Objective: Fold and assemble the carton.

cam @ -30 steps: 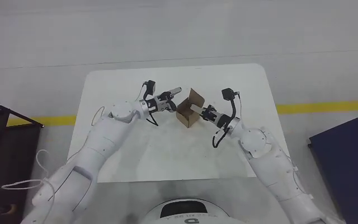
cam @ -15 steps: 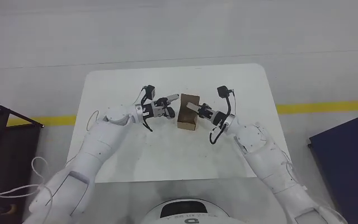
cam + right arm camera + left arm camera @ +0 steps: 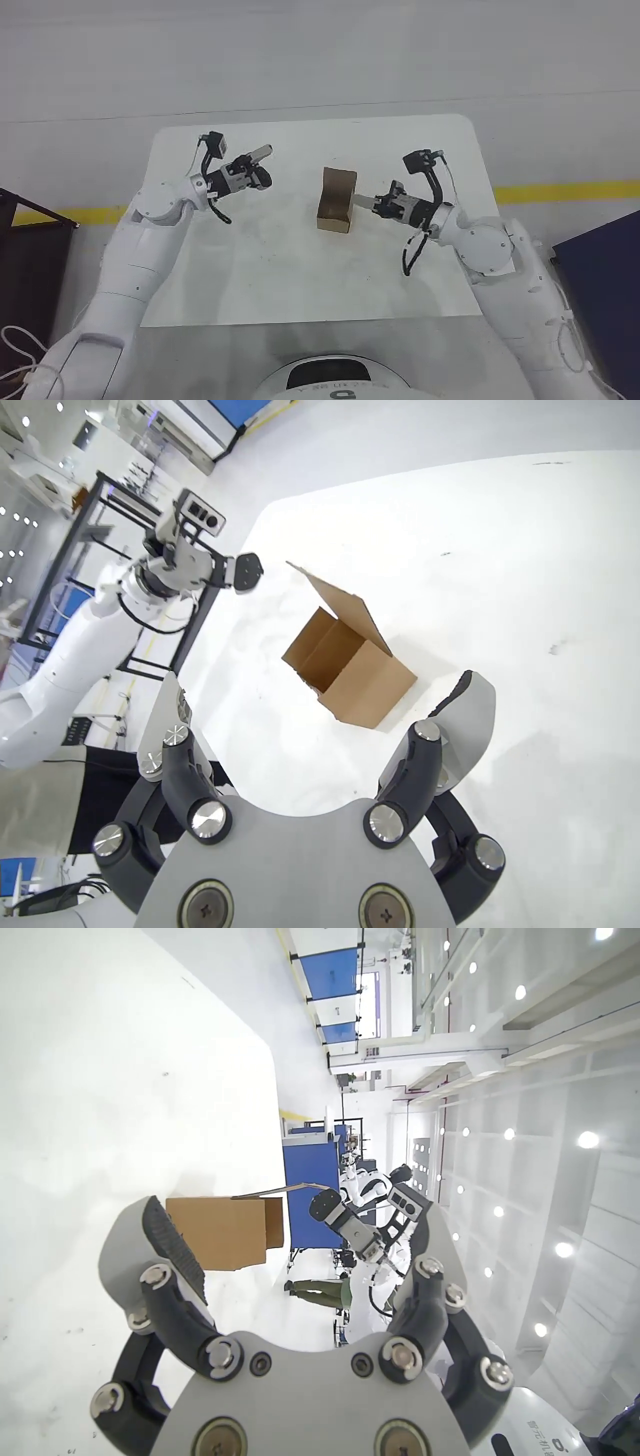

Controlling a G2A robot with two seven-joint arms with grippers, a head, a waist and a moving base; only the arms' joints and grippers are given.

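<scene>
- In the left wrist view, one finger (image 3: 172, 1248) of the left gripper (image 3: 290, 1223) covers a lower corner of the box (image 3: 220, 1233), and the box's inside is hidden.
- In the right wrist view, the box's far outer walls and underside are hidden, and the table (image 3: 500, 550) runs off the edges.
- In the top view, the box's flaps are too small to tell apart.

Table (image 3: 200, 260): white, rounded corners.
Carton (image 3: 336, 198): open, on it between left gripper (image 3: 262, 165) and right gripper (image 3: 368, 200), nearer the right.
</scene>
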